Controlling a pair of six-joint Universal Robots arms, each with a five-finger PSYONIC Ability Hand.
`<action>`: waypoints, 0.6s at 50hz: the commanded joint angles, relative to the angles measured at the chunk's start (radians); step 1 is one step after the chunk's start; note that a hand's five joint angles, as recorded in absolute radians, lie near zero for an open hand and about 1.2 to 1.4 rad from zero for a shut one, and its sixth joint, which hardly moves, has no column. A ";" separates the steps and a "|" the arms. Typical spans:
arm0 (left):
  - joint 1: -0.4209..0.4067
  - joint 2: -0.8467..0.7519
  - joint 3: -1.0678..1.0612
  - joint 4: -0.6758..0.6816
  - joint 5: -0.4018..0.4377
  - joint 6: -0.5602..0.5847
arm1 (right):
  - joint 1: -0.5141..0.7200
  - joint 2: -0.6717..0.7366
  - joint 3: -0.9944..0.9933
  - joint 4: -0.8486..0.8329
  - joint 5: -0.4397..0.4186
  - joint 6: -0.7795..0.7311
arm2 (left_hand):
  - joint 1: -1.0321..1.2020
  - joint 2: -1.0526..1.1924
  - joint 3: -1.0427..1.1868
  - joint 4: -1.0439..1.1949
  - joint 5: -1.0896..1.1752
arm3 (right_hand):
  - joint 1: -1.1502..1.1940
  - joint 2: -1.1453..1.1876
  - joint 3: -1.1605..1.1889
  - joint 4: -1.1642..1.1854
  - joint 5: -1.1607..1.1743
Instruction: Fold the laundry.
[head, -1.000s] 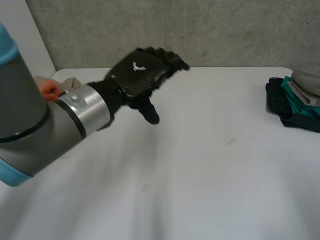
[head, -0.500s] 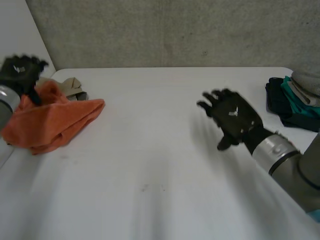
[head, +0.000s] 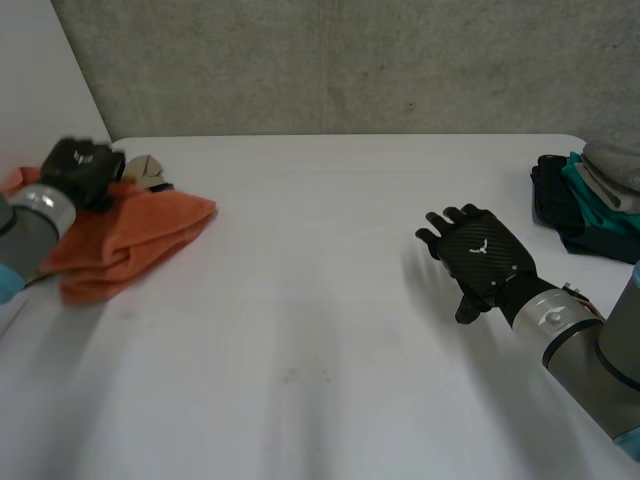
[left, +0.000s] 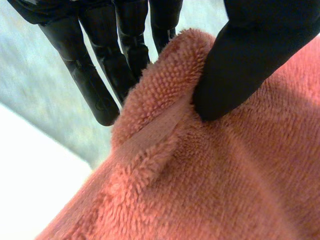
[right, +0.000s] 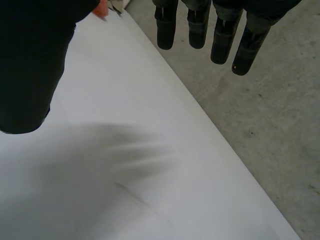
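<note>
Half a second on, the left hand (head: 82, 163) is pulling at the orange towel (head: 150, 225) at the worktop's (head: 320, 330) left end, pinching its hem, the right hand (head: 480, 258) drawn back open and empty: folding can start.

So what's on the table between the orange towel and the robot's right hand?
Nothing at all. In the head view, the stretch of white table between the orange towel and the right hand is bare.
</note>
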 joint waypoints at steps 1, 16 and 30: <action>-0.211 0.252 -0.055 0.025 -0.024 -0.229 | -0.020 -0.013 -0.012 0.001 0.071 0.000 | 0.438 0.233 0.214 0.199 0.288 | -0.035 -0.046 -0.036 -0.063 -0.066; -0.656 0.015 -0.014 0.027 -0.175 -0.510 | -0.063 -0.033 -0.041 0.003 0.225 0.002 | 0.438 0.233 0.214 0.199 0.288 | -0.035 -0.046 -0.036 -0.063 -0.066; -0.687 0.137 -0.094 0.019 -0.179 -0.510 | -0.085 -0.048 -0.092 0.050 0.243 0.023 | -0.736 -0.941 -0.960 -0.975 -0.886 | -0.035 -0.046 -0.036 -0.063 -0.066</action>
